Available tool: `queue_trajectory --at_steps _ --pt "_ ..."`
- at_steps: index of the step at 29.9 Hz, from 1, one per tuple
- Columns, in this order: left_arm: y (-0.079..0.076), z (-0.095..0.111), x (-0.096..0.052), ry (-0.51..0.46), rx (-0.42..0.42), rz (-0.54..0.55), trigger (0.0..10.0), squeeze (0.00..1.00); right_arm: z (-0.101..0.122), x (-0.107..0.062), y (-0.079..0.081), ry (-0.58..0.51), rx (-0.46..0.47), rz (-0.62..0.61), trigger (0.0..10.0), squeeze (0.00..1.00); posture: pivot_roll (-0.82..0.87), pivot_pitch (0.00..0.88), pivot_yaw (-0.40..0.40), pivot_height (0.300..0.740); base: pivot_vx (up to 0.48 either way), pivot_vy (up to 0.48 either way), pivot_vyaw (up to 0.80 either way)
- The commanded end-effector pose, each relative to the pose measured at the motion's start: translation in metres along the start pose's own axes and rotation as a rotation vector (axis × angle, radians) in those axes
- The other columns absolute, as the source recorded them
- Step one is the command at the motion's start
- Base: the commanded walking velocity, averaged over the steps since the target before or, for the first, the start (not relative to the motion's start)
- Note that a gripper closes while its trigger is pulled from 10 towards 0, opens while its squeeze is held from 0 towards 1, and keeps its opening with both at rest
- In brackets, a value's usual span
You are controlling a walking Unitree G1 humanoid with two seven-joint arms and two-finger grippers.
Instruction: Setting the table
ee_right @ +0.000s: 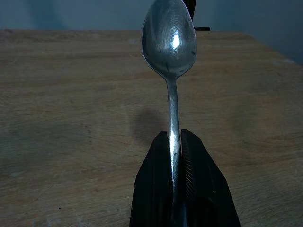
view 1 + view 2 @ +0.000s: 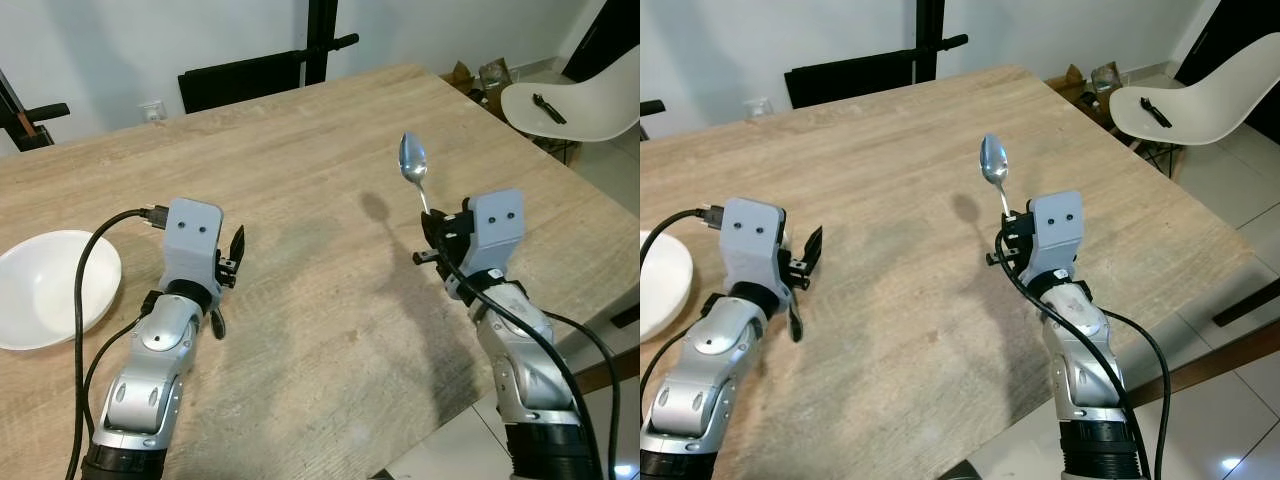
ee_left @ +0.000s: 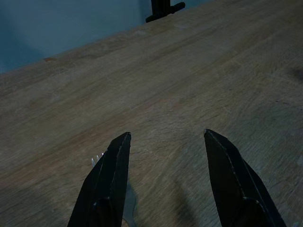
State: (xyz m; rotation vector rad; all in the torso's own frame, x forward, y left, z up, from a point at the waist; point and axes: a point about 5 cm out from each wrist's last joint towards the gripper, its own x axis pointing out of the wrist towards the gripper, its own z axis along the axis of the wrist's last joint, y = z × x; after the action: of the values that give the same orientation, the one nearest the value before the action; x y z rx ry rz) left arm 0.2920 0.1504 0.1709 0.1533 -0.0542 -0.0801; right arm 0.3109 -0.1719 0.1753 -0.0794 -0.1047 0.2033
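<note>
Our right claw (image 1: 174, 142) pinches an upright spoon (image 2: 412, 160) above the table (image 2: 300, 150); a loose grip could drop it.

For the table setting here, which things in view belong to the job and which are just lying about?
Belonging to the job:
- spoon, clamped upright in the right claw
- white bowl at the table's left edge
- fork lying under the open left claw
- wooden table

Lying about:
- white chair with a small black object on its seat
- black frame
</note>
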Motion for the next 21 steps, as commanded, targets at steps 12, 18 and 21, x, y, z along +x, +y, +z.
queue_trajectory --at_steps 12,18,21 --pt "-0.0029 -0.0065 -0.0021 0.017 0.005 -0.013 10.0 0.00 -0.0029 -0.0018 -0.0027 0.003 0.009 -0.015 10.0 0.00 -0.11 0.037 0.011 0.740 -0.312 0.000 0.00" --pt "-0.0029 -0.0070 -0.0025 0.020 0.006 -0.013 10.0 0.00 -0.0035 -0.0019 -0.0034 0.005 0.011 -0.016 10.0 0.00 -0.11 0.037 0.011 0.740 -0.378 0.000 0.00" --pt "-0.0027 -0.0071 -0.0028 0.019 0.005 -0.013 10.0 0.00 -0.0034 -0.0018 -0.0037 0.005 0.010 -0.016 10.0 0.00 -0.11 0.039 0.010 0.740 -0.389 0.000 0.00"
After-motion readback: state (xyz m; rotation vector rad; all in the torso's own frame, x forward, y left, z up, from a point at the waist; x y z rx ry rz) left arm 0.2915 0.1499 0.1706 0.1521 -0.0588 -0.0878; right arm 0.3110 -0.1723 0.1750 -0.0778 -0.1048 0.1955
